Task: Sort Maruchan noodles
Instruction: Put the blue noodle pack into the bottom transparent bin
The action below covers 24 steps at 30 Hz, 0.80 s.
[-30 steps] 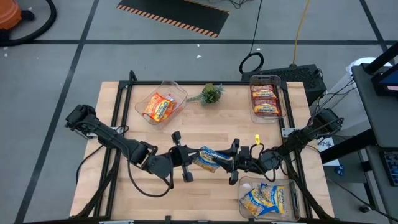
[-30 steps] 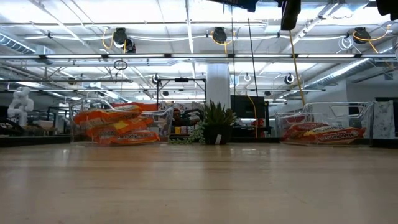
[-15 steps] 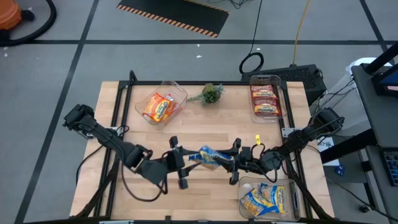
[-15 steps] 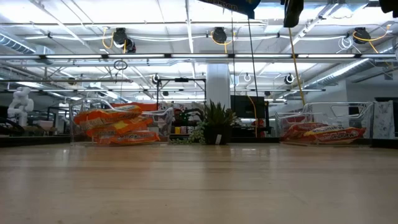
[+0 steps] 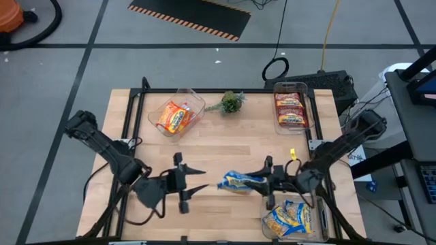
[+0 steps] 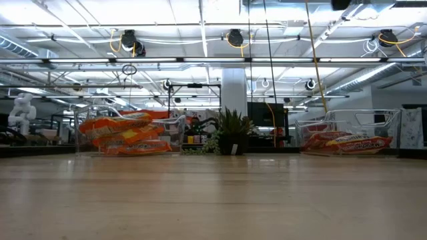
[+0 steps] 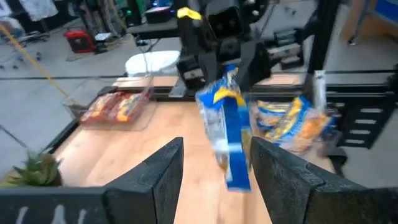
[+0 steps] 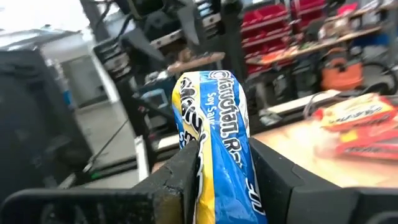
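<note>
A blue-and-yellow Maruchan noodle packet [image 5: 238, 182] is in the air over the table's near middle, with my right gripper [image 5: 264, 184] shut on it. In the right wrist view the packet [image 8: 214, 124] stands crumpled between the two fingers. My left gripper [image 5: 197, 184] is open a short way to the packet's left, pointing at it and touching nothing. Its wrist view shows the packet [image 7: 229, 134] beyond the spread fingers [image 7: 163, 174]. My right gripper pinches the packet's right-hand end [image 8: 214, 171] between its two fingers [image 8: 181, 174], with the wrapper squeezed narrow there. The fingers reach in level from the table's right and lie along the packet. The packet sticks out toward the left gripper, lifted clear of the table.
A clear bin [image 5: 194, 102] with orange packets stands at the far left. A bin [image 5: 291, 87] with red ones stands at the far right, and a bin [image 5: 269, 201] with yellow ones at the near right. A green plant sprig [image 5: 231, 102] lies between the far bins.
My left gripper has opened and let go of the packet, then drawn back toward the table's left edge. My right gripper has kept its hold and carried the packet a little toward the right and near edges.
</note>
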### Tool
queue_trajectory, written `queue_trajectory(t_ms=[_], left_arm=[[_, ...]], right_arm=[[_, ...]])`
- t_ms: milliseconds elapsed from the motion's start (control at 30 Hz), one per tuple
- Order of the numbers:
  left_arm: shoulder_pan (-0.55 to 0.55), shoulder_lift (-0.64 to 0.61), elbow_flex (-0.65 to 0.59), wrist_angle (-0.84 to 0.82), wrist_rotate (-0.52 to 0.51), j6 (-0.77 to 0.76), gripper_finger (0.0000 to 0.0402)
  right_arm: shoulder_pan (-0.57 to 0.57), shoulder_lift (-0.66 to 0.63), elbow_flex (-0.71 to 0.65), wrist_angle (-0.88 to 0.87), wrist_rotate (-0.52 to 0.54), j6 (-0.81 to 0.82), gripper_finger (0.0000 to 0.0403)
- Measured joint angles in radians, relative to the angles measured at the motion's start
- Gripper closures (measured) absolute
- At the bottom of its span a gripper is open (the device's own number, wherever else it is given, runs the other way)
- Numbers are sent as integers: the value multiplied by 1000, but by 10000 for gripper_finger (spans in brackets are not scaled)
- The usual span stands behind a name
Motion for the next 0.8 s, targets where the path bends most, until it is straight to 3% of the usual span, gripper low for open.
queue_trajectory(t_ms=[267, 600, 800], left_arm=[[-37, -13, 1, -7, 1, -1, 208], [-62, -11, 1, -68, 0, -35, 208], [-58, -11, 1, -80, -1, -40, 208]], right_arm=[[117, -182, 0, -269, -3, 167, 292], [297, -370, 0, -684, -30, 539, 295], [392, -421, 0, -771, -86, 659, 293]])
